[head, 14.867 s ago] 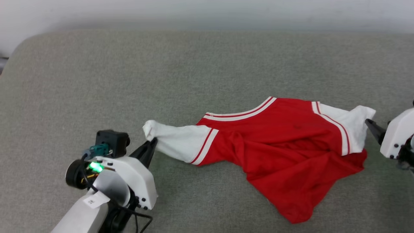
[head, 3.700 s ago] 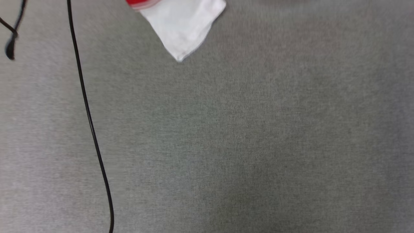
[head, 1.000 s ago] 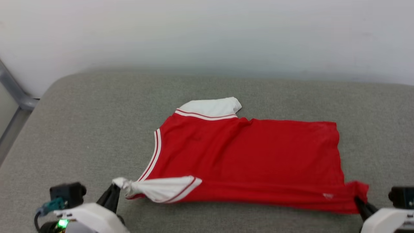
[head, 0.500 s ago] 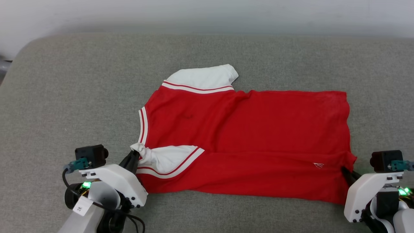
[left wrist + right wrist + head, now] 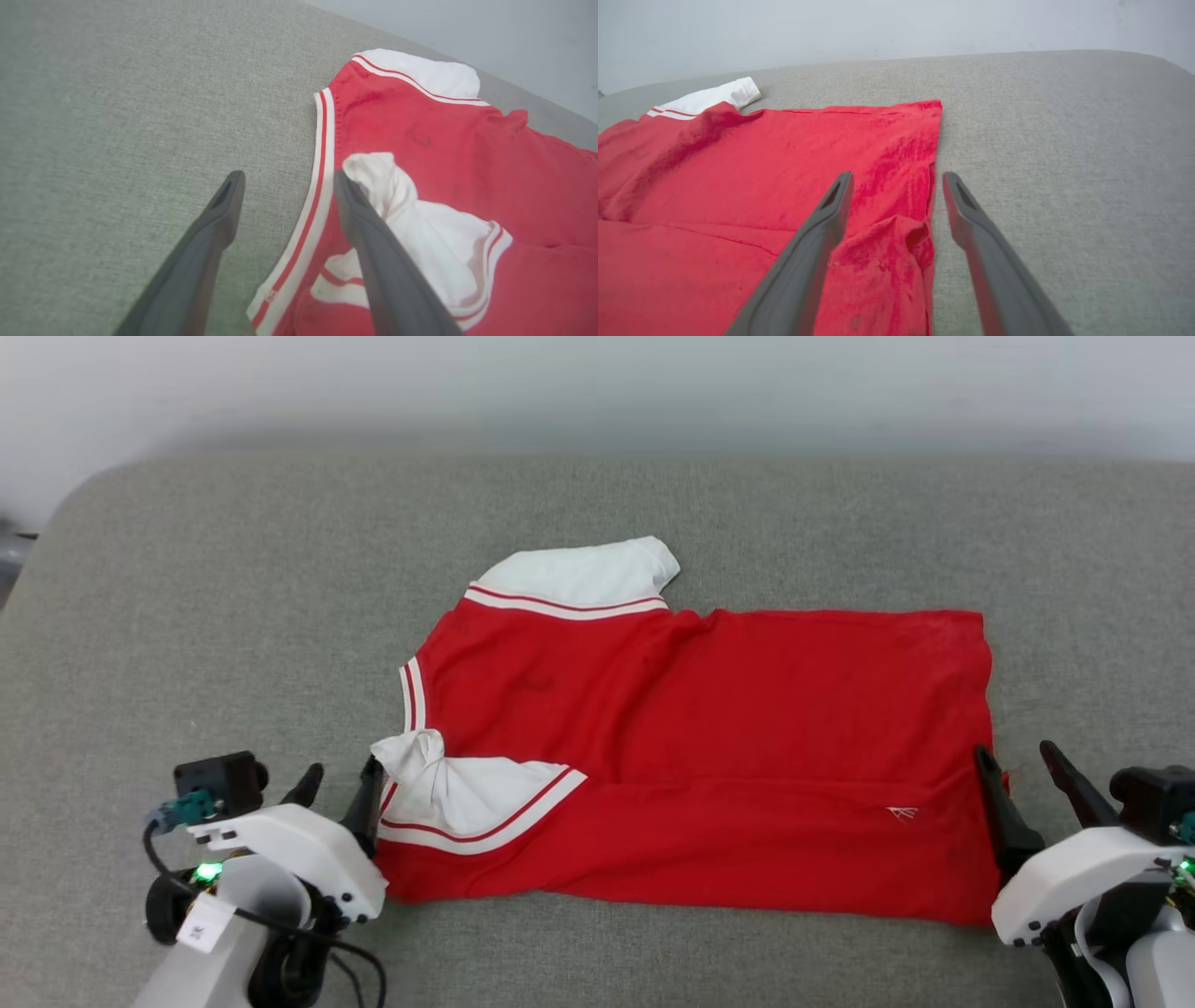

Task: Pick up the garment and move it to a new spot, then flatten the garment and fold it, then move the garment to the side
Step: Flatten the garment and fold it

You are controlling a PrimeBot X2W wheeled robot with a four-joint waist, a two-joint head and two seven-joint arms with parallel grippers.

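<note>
Two spread, empty hands beside garment

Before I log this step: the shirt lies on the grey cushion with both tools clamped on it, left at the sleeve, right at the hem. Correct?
No: both tools are open, not clamped. The left wrist view shows the left tool spread beside the white sleeve of the shirt; the right wrist view shows the right tool spread over the hem. The rest holds.
</note>
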